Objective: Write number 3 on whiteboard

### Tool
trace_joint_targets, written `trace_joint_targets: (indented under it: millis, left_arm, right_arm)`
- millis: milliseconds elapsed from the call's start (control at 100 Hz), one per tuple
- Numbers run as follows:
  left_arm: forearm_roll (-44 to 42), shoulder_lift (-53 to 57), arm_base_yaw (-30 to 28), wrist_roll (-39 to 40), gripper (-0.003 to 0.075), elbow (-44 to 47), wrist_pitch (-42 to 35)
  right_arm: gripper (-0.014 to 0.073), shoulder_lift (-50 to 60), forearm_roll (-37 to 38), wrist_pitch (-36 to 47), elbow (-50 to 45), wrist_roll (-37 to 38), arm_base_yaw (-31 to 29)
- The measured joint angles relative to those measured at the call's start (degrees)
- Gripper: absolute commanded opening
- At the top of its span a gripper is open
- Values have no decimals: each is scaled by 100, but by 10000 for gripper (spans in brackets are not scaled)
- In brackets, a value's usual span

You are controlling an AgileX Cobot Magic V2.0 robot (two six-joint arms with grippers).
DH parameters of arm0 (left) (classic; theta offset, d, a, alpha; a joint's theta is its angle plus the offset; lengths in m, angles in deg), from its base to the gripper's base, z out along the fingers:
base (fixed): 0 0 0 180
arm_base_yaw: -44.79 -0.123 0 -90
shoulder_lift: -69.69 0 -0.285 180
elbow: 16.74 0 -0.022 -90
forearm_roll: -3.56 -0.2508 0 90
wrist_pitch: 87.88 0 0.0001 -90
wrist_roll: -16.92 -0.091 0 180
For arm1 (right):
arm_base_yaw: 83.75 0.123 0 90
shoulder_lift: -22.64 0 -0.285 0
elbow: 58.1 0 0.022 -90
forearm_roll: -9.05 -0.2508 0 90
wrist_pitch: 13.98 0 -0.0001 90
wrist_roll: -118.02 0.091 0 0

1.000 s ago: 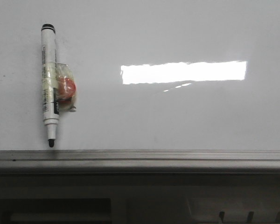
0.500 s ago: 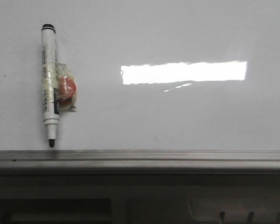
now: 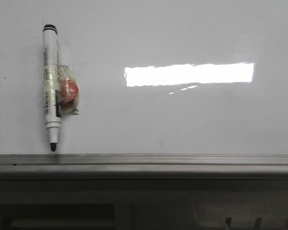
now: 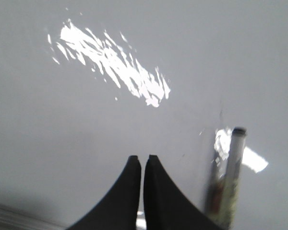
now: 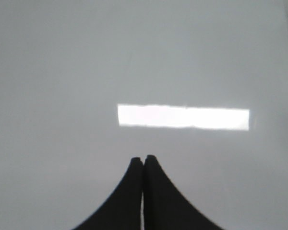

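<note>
Nothing has moved since the earlier front views: the marker sits where it did, uncapped, tip down just above the grey ledge, at about nine o'clock on the whiteboard. A clear wrap with a red blob clings to its barrel. No written 3 is visible on the board. At three o'clock from the marker lies the bright rectangular reflection. The left hand is slightly open and empty near the marker; the right hand is closed and empty too.
</note>
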Motion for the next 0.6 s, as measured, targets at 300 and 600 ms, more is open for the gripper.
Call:
trace_joint_targets:
  millis: [300,600]
  left_arm:
    - [1439,0,0,10,-21,0,-396]
    - [777,0,0,-178,-17,-243,-293]
  right_arm:
    - [-62,0,-1949,1509,0,599,0]
    - [-59,-24,-2804,144,353,751,0]
